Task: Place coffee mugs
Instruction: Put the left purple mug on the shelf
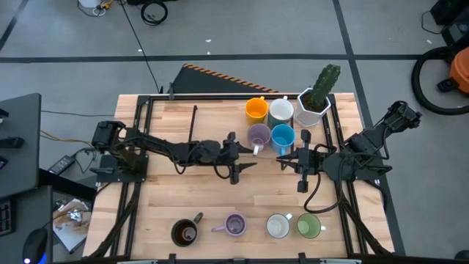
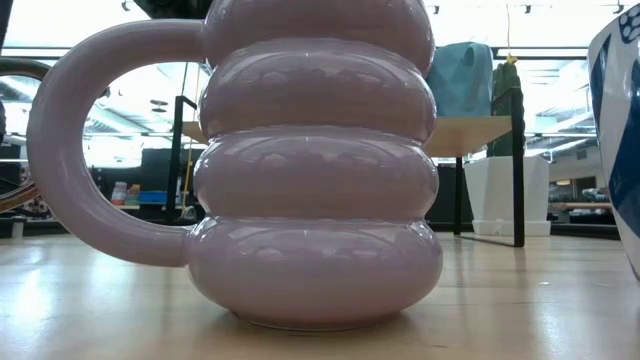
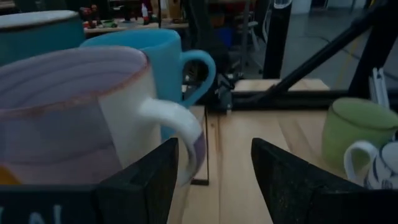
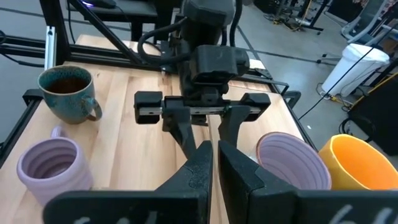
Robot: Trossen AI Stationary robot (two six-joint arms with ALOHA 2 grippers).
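Left gripper (image 1: pixel 242 155): fingers apart, just beside lavender mug (image 1: pixel 258 136), its handle near them.
Right gripper (image 1: pixel 295 163): fingers together, empty, below blue mug (image 1: pixel 283 137).

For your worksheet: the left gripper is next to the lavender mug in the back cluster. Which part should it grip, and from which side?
Grip the white handle of the lavender mug, coming from the left gripper side. The handle sticks out towards those open fingers, while the orange mug and blue mug crowd its other sides.
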